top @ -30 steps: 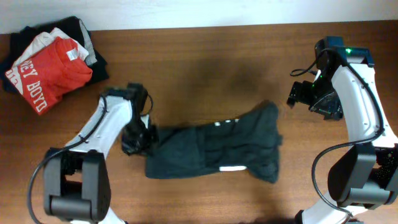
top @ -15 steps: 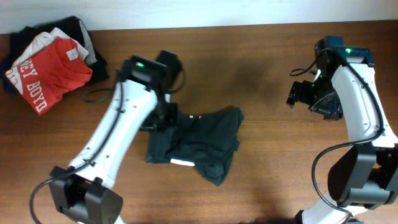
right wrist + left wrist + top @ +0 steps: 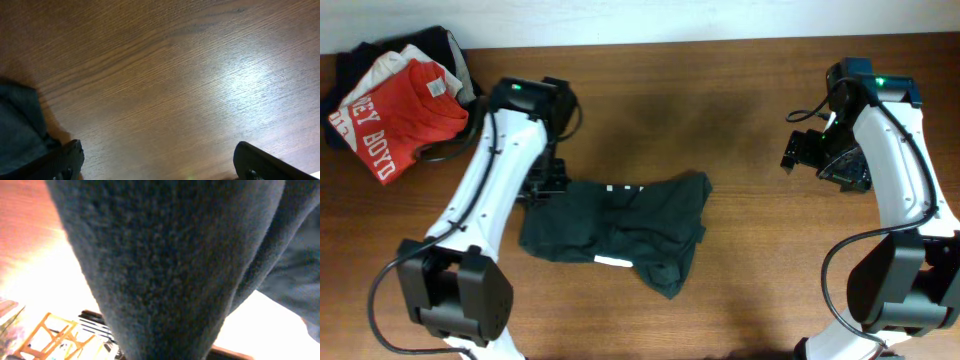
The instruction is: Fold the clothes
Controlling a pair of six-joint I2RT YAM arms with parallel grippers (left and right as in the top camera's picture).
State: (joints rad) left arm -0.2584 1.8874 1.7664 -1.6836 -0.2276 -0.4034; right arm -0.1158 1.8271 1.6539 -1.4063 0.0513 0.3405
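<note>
- Surface: a brown wood-grain table (image 3: 740,300) fills the overhead view. A pale wall strip (image 3: 720,18) runs along its far edge.
- Task item: one large, soft charcoal-black T-shirt (image 3: 620,230) lies on the table, left of centre. It is bunched and creased, not spread flat. The left part is broad and the right part gathers into a tail hanging toward the near edge.
- Markings: a few small white marks (image 3: 625,188) sit at the T-shirt's far edge and a short white strip (image 3: 612,261) at its near edge. Both are too small to read.
- Left gripper (image 3: 546,184): it sits at the T-shirt's far-left corner, touching the cloth, with its fingers pinched together on the fabric. The left wrist view is almost wholly filled by dark knit hanging close before the lens, and the fingers are hidden there.
- Left arm (image 3: 490,200): white with black joints, it rises from the near edge and arches over the table just left of the T-shirt.
- Right gripper (image 3: 800,150): it hangs over bare wood at the right side, well apart from the T-shirt, with jaws spread wide. In the right wrist view the two black fingertips (image 3: 67,157) stand at the lower corners with only table between them.
- Other items: in the far-left corner a red T-shirt with white "BOYD" lettering (image 3: 405,115) lies on folded grey and white pieces (image 3: 400,62) and a dark piece (image 3: 460,50). This pile is apart from the charcoal-black T-shirt.
</note>
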